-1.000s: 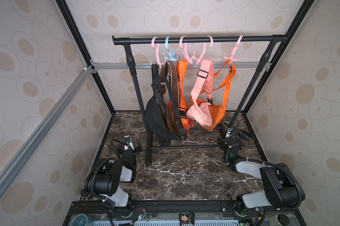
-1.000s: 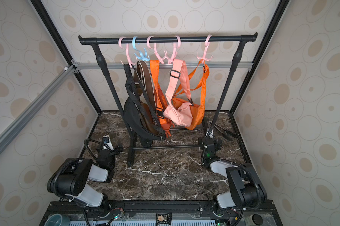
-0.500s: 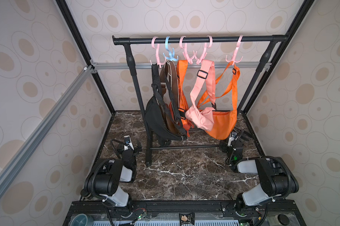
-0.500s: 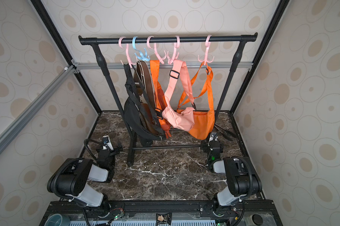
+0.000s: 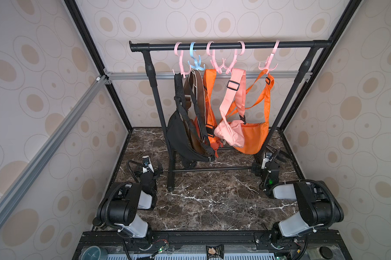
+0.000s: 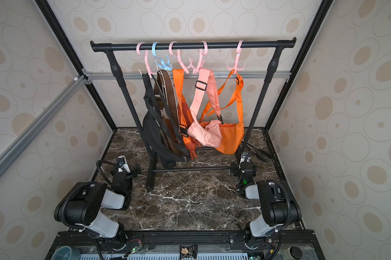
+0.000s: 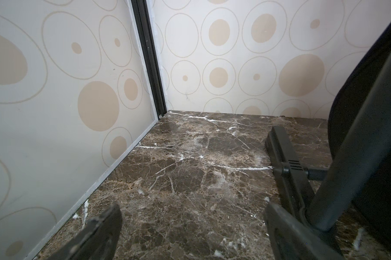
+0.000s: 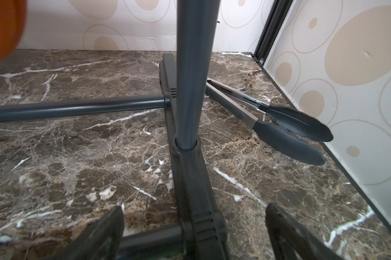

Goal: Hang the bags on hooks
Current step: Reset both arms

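Here, a dark brown marble tabletop (image 5: 212,202) sits inside cream, circle-patterned walls (image 5: 358,101). The pink fabric bag (image 5: 230,135) covers one end of the orange fabric bag (image 5: 253,139), which hangs by its strap from the rightmost pink plastic hook (image 5: 268,65), long axis level along the black metal rail (image 5: 291,44). The left gripper (image 7: 190,225) and right gripper (image 8: 194,225) gape empty.
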`<action>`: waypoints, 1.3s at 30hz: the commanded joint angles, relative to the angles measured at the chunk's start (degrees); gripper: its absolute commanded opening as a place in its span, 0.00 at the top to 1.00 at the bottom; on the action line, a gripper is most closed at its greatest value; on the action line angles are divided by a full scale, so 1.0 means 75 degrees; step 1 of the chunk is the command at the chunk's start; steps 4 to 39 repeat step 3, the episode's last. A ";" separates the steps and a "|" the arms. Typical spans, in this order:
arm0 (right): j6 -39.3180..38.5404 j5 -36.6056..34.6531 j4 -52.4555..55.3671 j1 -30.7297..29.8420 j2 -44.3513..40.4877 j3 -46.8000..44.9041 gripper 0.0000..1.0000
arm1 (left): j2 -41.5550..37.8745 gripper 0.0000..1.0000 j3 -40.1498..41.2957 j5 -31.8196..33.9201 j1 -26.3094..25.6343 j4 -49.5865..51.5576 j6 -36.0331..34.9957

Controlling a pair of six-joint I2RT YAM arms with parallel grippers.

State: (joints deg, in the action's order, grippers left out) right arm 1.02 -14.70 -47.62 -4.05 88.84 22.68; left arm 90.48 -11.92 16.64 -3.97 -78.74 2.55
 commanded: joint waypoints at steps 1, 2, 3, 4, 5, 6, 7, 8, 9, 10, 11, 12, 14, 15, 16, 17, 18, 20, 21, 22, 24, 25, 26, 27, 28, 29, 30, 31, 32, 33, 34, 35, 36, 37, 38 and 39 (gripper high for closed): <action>-0.0030 0.0142 0.0098 -0.0002 -0.0057 0.0134 0.00 | 0.0031 0.00 0.0008 0.0066 -0.0022 -0.0195 -0.0117; -0.0036 0.0132 0.0074 -0.0001 -0.0072 0.0118 0.00 | 0.0031 0.00 0.0008 0.0066 -0.0023 -0.0192 -0.0117; -0.0032 0.0130 0.0072 -0.0004 -0.0078 0.0113 0.00 | 0.0030 0.00 0.0008 0.0066 -0.0031 -0.0189 -0.0116; -0.0032 0.0130 0.0072 -0.0004 -0.0078 0.0113 0.00 | 0.0030 0.00 0.0008 0.0066 -0.0031 -0.0189 -0.0116; -0.0032 0.0130 0.0072 -0.0004 -0.0078 0.0113 0.00 | 0.0030 0.00 0.0008 0.0066 -0.0031 -0.0189 -0.0116; -0.0032 0.0130 0.0072 -0.0004 -0.0078 0.0113 0.00 | 0.0030 0.00 0.0008 0.0066 -0.0031 -0.0189 -0.0116; -0.0032 0.0130 0.0072 -0.0004 -0.0078 0.0113 0.00 | 0.0030 0.00 0.0008 0.0066 -0.0031 -0.0189 -0.0116; -0.0032 0.0130 0.0072 -0.0004 -0.0078 0.0113 0.00 | 0.0030 0.00 0.0008 0.0066 -0.0031 -0.0189 -0.0116; -0.0032 0.0130 0.0072 -0.0004 -0.0078 0.0113 0.00 | 0.0030 0.00 0.0008 0.0066 -0.0031 -0.0189 -0.0116; -0.0032 0.0130 0.0072 -0.0004 -0.0078 0.0113 0.00 | 0.0030 0.00 0.0008 0.0066 -0.0031 -0.0189 -0.0116; -0.0032 0.0130 0.0072 -0.0004 -0.0078 0.0113 0.00 | 0.0030 0.00 0.0008 0.0066 -0.0031 -0.0189 -0.0116; -0.0032 0.0130 0.0072 -0.0004 -0.0078 0.0113 0.00 | 0.0030 0.00 0.0008 0.0066 -0.0031 -0.0189 -0.0116; -0.0032 0.0130 0.0072 -0.0004 -0.0078 0.0113 0.00 | 0.0030 0.00 0.0008 0.0066 -0.0031 -0.0189 -0.0116; -0.0032 0.0130 0.0072 -0.0004 -0.0078 0.0113 0.00 | 0.0030 0.00 0.0008 0.0066 -0.0031 -0.0189 -0.0116; -0.0032 0.0130 0.0072 -0.0004 -0.0078 0.0113 0.00 | 0.0030 0.00 0.0008 0.0066 -0.0031 -0.0189 -0.0116; -0.0032 0.0130 0.0072 -0.0004 -0.0078 0.0113 0.00 | 0.0030 0.00 0.0008 0.0066 -0.0031 -0.0189 -0.0116; -0.0032 0.0130 0.0072 -0.0004 -0.0078 0.0113 0.00 | 0.0030 0.00 0.0008 0.0066 -0.0031 -0.0189 -0.0116; -0.0032 0.0130 0.0072 -0.0004 -0.0078 0.0113 0.00 | 0.0030 0.00 0.0008 0.0066 -0.0031 -0.0189 -0.0116; -0.0032 0.0130 0.0072 -0.0004 -0.0078 0.0113 0.00 | 0.0030 0.00 0.0008 0.0066 -0.0031 -0.0189 -0.0116; -0.0032 0.0130 0.0072 -0.0004 -0.0078 0.0113 0.00 | 0.0030 0.00 0.0008 0.0066 -0.0031 -0.0189 -0.0116; -0.0032 0.0130 0.0072 -0.0004 -0.0078 0.0113 0.00 | 0.0030 0.00 0.0008 0.0066 -0.0031 -0.0189 -0.0116; -0.0032 0.0130 0.0072 -0.0004 -0.0078 0.0113 0.00 | 0.0030 0.00 0.0008 0.0066 -0.0031 -0.0189 -0.0116; -0.0032 0.0130 0.0072 -0.0004 -0.0078 0.0113 0.00 | 0.0030 0.00 0.0008 0.0066 -0.0031 -0.0189 -0.0116; -0.0032 0.0130 0.0072 -0.0004 -0.0078 0.0113 0.00 | 0.0030 0.00 0.0008 0.0066 -0.0031 -0.0189 -0.0116; -0.0032 0.0130 0.0072 -0.0004 -0.0078 0.0113 0.00 | 0.0030 0.00 0.0008 0.0066 -0.0031 -0.0189 -0.0116; -0.0032 0.0130 0.0072 -0.0004 -0.0078 0.0113 0.00 | 0.0030 0.00 0.0008 0.0066 -0.0031 -0.0189 -0.0116; -0.0032 0.0130 0.0072 -0.0004 -0.0078 0.0113 0.00 | 0.0030 0.00 0.0008 0.0066 -0.0031 -0.0189 -0.0116; -0.0032 0.0130 0.0072 -0.0004 -0.0078 0.0113 0.00 | 0.0030 0.00 0.0008 0.0066 -0.0031 -0.0189 -0.0116; -0.0032 0.0130 0.0072 -0.0004 -0.0078 0.0113 0.00 | 0.0030 0.00 0.0008 0.0066 -0.0031 -0.0189 -0.0116; -0.0032 0.0130 0.0072 -0.0004 -0.0078 0.0113 0.00 | 0.0030 0.00 0.0008 0.0066 -0.0031 -0.0189 -0.0116; -0.0032 0.0130 0.0072 -0.0004 -0.0078 0.0113 0.00 | 0.0030 0.00 0.0008 0.0066 -0.0031 -0.0189 -0.0116; -0.0032 0.0130 0.0072 -0.0004 -0.0078 0.0113 0.00 | 0.0030 0.00 0.0008 0.0066 -0.0031 -0.0189 -0.0116; -0.0032 0.0130 0.0072 -0.0004 -0.0078 0.0113 0.00 | 0.0030 0.00 0.0008 0.0066 -0.0031 -0.0189 -0.0116; -0.0032 0.0130 0.0072 -0.0004 -0.0078 0.0113 0.00 | 0.0030 0.00 0.0008 0.0066 -0.0031 -0.0189 -0.0116; -0.0032 0.0130 0.0072 -0.0004 -0.0078 0.0113 0.00 | 0.0030 0.00 0.0008 0.0066 -0.0031 -0.0189 -0.0116; -0.0032 0.0130 0.0072 -0.0004 -0.0078 0.0113 0.00 | 0.0030 0.00 0.0008 0.0066 -0.0031 -0.0189 -0.0116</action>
